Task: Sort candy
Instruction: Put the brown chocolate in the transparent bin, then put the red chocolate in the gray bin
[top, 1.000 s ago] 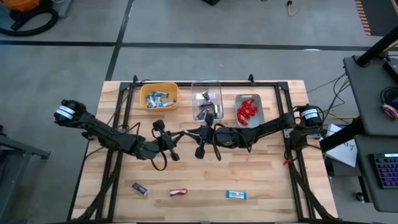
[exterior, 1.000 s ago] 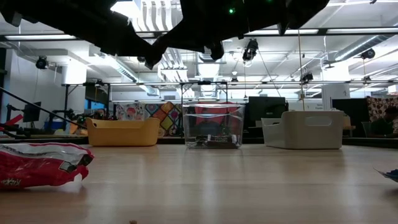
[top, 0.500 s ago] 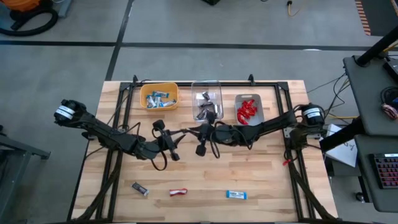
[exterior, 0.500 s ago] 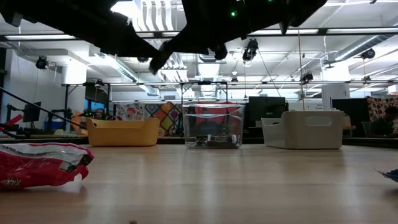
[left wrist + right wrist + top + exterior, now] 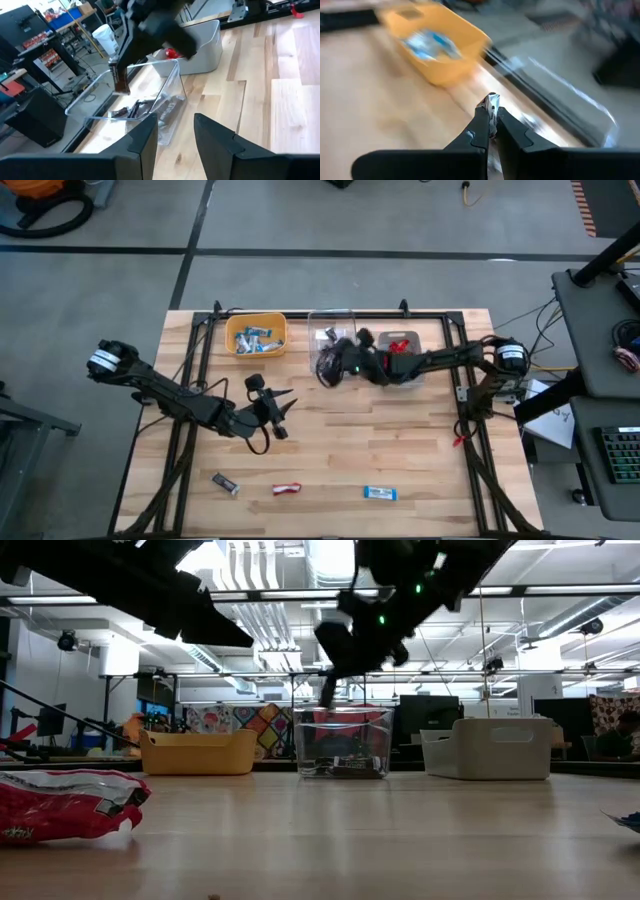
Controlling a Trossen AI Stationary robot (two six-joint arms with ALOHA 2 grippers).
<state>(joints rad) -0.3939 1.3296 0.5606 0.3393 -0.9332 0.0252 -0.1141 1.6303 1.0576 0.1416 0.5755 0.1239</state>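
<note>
Wooden slats of the table (image 5: 420, 450) are carrying three bins along the far edge: a yellow bin (image 5: 256, 335) of blue-and-white candy, a clear bin (image 5: 333, 345) of dark brown candy, and a grey bin (image 5: 402, 356) of red candy. Above the clear bin, the right gripper (image 5: 490, 111) is pinching a dark brown candy (image 5: 119, 79). Mid-table, the left gripper (image 5: 280, 404) is hovering with fingers spread. Near the front edge, a brown piece (image 5: 225, 482), a red piece (image 5: 287, 489) and a blue-and-white piece (image 5: 380, 494) are lying apart.
</note>
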